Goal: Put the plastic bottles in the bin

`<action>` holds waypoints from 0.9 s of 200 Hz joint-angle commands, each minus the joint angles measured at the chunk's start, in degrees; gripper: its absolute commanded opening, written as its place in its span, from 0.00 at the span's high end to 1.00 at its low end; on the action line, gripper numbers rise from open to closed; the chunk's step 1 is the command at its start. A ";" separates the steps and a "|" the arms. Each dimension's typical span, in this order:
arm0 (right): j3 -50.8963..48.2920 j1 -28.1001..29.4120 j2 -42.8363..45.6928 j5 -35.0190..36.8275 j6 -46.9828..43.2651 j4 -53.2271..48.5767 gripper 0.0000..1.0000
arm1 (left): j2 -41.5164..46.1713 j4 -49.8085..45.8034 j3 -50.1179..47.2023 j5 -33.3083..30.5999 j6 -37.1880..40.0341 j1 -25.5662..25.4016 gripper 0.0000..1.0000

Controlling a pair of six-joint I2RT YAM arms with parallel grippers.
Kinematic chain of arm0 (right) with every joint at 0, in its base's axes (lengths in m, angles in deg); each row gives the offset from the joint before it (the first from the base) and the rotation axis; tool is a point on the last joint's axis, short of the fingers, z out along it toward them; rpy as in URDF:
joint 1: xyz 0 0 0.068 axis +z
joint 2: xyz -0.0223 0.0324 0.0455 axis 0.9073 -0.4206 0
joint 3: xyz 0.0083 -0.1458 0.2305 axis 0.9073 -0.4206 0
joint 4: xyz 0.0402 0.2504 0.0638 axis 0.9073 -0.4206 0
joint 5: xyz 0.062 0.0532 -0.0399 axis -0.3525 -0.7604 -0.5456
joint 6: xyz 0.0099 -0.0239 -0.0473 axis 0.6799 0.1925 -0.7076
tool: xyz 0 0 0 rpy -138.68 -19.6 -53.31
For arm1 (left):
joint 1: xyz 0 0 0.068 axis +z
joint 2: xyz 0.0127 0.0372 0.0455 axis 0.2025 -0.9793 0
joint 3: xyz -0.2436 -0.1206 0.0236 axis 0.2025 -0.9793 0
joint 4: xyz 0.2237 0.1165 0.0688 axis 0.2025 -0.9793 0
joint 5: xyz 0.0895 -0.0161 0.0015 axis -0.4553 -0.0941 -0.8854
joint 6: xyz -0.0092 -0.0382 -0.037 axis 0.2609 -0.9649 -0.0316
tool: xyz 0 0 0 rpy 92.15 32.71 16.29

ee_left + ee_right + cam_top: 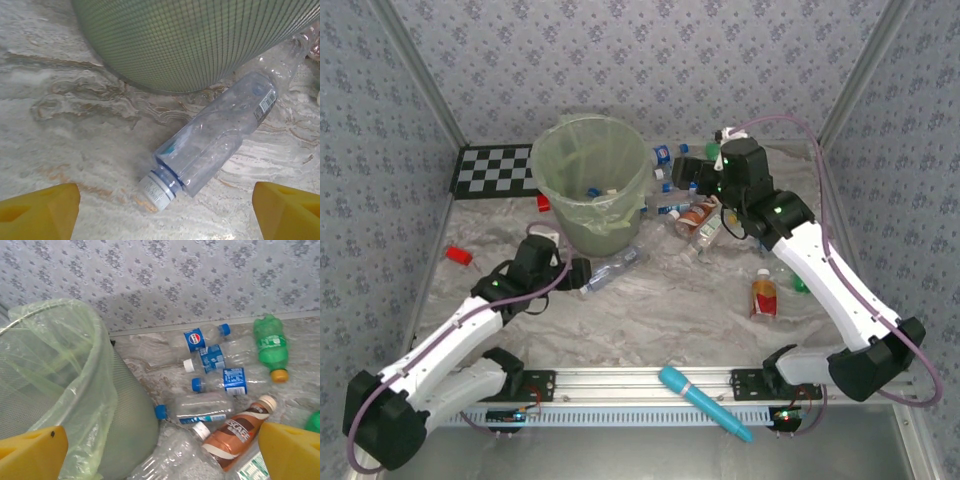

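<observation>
Starting at the near edge, a cyan stick [705,402] is seen lying at 6 o'clock on the table [660,320]; it is not counted among the task's things. Just beyond it, at 8 o'clock, the left claw [165,220] is held low over the table, its jaws set wide with nothing between them. In the left wrist view its yellow fingers [40,212] are seen to either side of a clear bottle [215,135]. This bottle lies on its side at the claw's 12 o'clock, white cap nearest, its far end close beside the wall of the bin [200,40].

A reach for this bottle is judged to be the step in hand. For the next move, the claw would need to be advanced and lowered until the bottle's body is spanned, then closed. After that the bottle would have to be carried above the rim and released.

At 4 o'clock a red-labelled bottle [763,297] lies alone. The bin is placed at 11 o'clock, and a few small items, seemingly bottles, are made out inside. Farthest off, at 1 o'clock, the right claw [160,455] is poised fully open and empty above a cluster of bottles [215,365] at the bin's 3 o'clock side. Most of the task is judged to remain.
</observation>
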 commanded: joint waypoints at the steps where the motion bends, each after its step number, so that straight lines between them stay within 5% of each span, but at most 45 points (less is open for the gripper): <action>1: -0.68 -0.16 2.07 2.59 1.11 -2.80 0.00 | -1.70 13.28 -2.99 1.13 0.61 -1.14 0.10; 67: 0.06 0.04 2.92 2.61 1.40 -5.79 0.00 | -11.23 25.98 -8.33 4.81 4.41 -1.39 0.05; 115: 1.42 0.26 3.07 3.05 0.87 -9.68 0.00 | -18.96 24.59 -6.85 10.89 3.30 -2.78 0.08; 180: 1.60 0.04 3.11 2.22 0.51 -10.51 0.00 | -22.38 22.94 -4.04 3.85 0.93 -13.51 0.10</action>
